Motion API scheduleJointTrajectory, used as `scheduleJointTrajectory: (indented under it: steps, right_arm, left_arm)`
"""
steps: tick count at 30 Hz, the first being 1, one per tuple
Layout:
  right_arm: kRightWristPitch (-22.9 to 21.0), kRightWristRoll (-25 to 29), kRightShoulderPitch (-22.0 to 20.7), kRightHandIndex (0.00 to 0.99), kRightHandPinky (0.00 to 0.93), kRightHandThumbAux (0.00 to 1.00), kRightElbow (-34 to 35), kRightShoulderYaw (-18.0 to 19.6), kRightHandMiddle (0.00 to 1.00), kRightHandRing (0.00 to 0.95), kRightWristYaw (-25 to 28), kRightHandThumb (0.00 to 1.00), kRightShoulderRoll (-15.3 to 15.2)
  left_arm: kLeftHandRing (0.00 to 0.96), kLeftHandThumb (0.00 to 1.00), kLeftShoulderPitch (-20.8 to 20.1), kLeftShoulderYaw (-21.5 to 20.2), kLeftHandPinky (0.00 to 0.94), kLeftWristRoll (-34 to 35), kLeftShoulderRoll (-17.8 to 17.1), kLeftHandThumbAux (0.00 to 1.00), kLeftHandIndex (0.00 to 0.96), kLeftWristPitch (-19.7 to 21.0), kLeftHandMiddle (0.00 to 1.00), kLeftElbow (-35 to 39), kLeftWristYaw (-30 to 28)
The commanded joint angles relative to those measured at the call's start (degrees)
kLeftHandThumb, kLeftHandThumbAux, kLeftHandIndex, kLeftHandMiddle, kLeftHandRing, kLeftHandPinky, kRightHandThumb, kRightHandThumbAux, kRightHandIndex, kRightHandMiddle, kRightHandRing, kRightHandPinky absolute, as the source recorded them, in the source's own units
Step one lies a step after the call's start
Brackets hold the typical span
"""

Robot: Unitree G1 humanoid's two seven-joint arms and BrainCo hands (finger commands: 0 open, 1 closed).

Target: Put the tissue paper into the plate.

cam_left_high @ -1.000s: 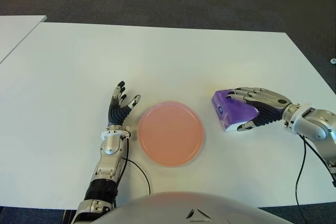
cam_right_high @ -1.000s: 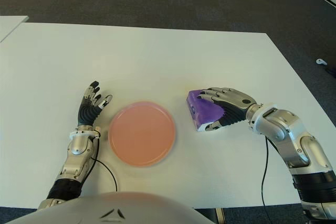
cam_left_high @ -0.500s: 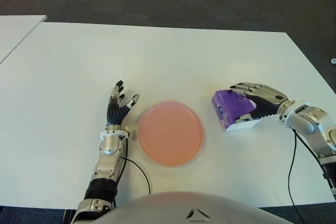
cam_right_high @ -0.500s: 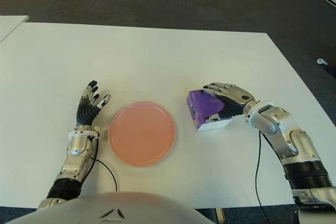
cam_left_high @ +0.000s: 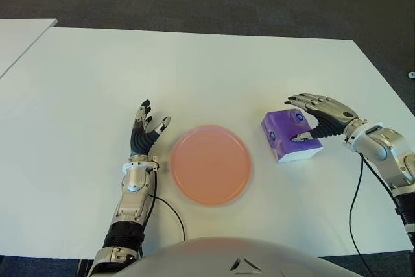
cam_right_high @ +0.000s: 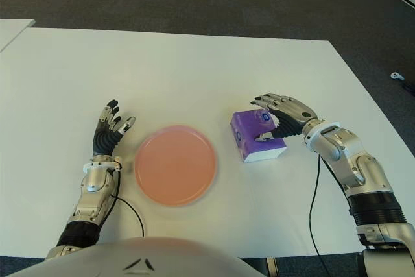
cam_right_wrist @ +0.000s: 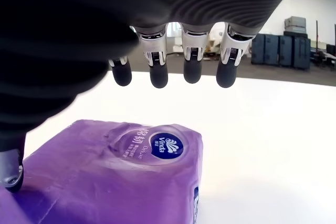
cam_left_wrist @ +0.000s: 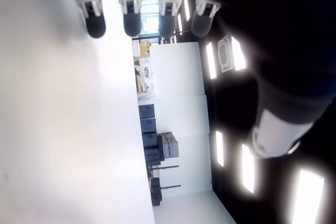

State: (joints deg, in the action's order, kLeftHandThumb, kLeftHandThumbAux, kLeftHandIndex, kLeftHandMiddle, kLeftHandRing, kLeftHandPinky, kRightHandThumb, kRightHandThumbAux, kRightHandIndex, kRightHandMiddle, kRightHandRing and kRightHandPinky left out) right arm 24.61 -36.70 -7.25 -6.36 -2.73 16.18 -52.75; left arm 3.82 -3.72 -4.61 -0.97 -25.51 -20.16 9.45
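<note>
Plate (cam_left_high: pixel 211 165): pink, round, bare, nearest the table's (cam_left_high: pixel 194 69) near edge, roughly midway along it.

Left hand (cam_left_high: pixel 146 131): just beside the plate on its left, fingers spread upward, holding nothing (idle).

Tissue paper (cam_left_high: pixel 288 136): purple soft pack, flat on the table to the plate's right, apart from it and toward the right edge.

Right hand (cam_right_high: pixel 285 113): over the pack's far-right side, fingers (cam_right_wrist: pixel 192 69) extended and lifted clear of the wrapper, thumb over the top of the pack; nothing gripped.

Step in hand: the grasp, not yet made. Next move likely calls for lowering the hand, closing fingers and thumb across the pack, lifting, then carrying it leftward to the plate.
</note>
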Motion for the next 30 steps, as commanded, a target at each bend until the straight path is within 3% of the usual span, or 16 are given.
scheduleJointTrajectory:
  steps: [1, 21, 30]
  right_arm:
    - [0.07, -0.01, -0.56, 0.000, 0.000, 0.470, -0.98, -1.06, 0.000, 0.000, -0.75, 0.102, 0.97]
    - [-0.02, 0.20, -0.86, 0.000, 0.000, 0.474, -2.99, -1.85, 0.000, 0.000, -1.91, 0.103, 2.24]
    - [1.75, 1.33, 0.58, 0.000, 0.000, 0.472, -2.27, -1.02, 0.000, 0.000, -2.14, 0.101, 0.97]
  left_arm:
    - [0.000, 0.000, 2.23, -0.44, 0.000, -0.57, -0.23, 0.635, 0.000, 2.04, 0.000, -1.25, 0.58]
    - [0.000, 0.000, 2.92, -0.70, 0.000, -0.20, -0.37, 0.641, 0.000, 3.60, 0.000, 0.07, 0.24]
    - [0.000, 0.000, 3.05, -0.70, 0.000, 0.63, -0.39, 0.633, 0.000, 4.07, 0.000, 0.39, -0.59]
